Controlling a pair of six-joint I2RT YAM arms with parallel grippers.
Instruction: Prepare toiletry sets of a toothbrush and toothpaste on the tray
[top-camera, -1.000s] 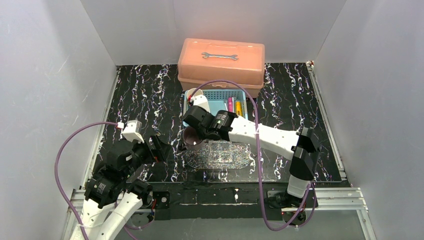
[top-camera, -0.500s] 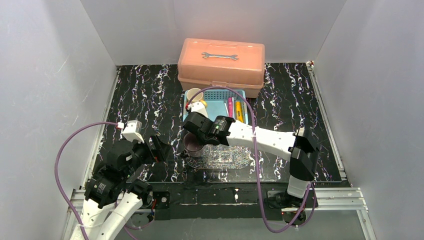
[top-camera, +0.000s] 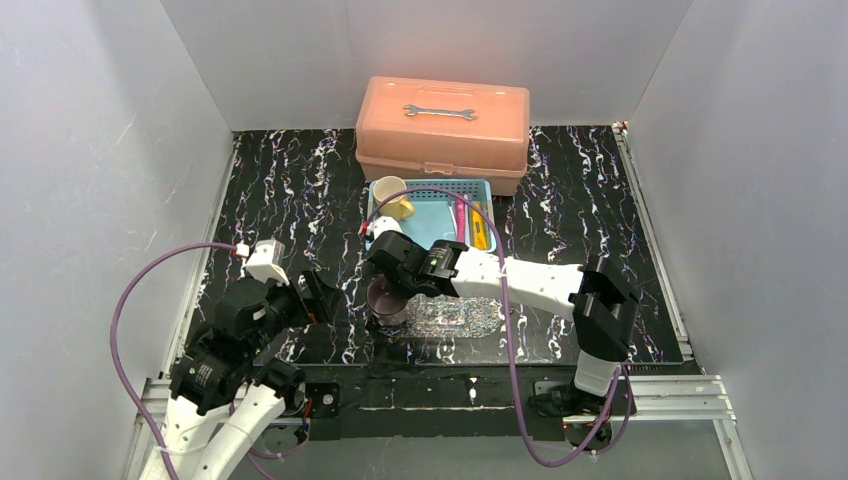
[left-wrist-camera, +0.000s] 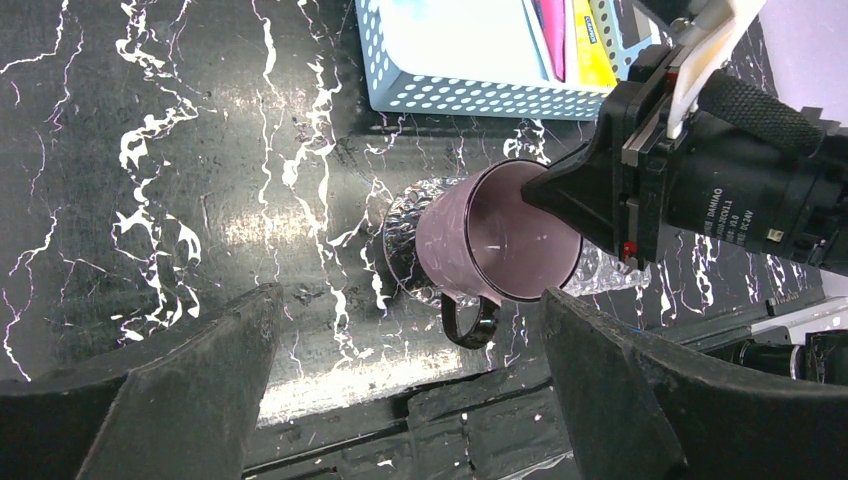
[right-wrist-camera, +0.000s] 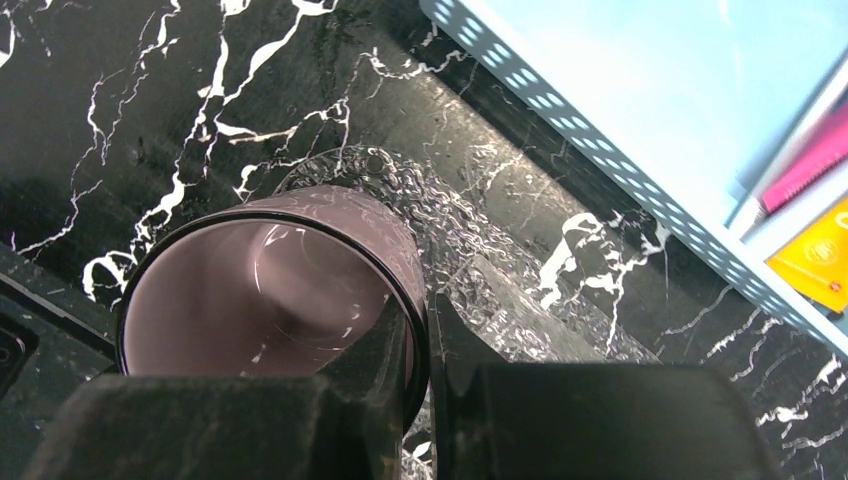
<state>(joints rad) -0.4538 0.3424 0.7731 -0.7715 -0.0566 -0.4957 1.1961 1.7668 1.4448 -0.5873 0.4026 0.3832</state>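
Note:
My right gripper (top-camera: 393, 290) is shut on the rim of the purple mug (top-camera: 384, 298), one finger inside and one outside (right-wrist-camera: 428, 330). The mug (left-wrist-camera: 495, 245) tilts with its base at the left end of the clear glittery tray (top-camera: 460, 316), handle toward the near edge. The magenta tube (top-camera: 461, 214) and yellow tube (top-camera: 479, 228) lie in the light-blue basket (top-camera: 435, 200). A thin pale toothbrush (right-wrist-camera: 745, 208) shows beside the magenta tube (right-wrist-camera: 810, 160). The yellow mug (top-camera: 391, 196) stands in the basket's left corner. My left gripper (top-camera: 316, 295) is open and empty, left of the mug (left-wrist-camera: 405, 385).
A salmon-pink toolbox (top-camera: 443, 125) with a wrench on its lid stands behind the basket. White walls close in the black marbled table (top-camera: 280, 200) on three sides. The table's near edge (left-wrist-camera: 420, 400) runs just below the mug.
My right gripper has lowered the purple mug a little at the tray's left end, uncovering more of the yellow mug. The left arm has not moved.

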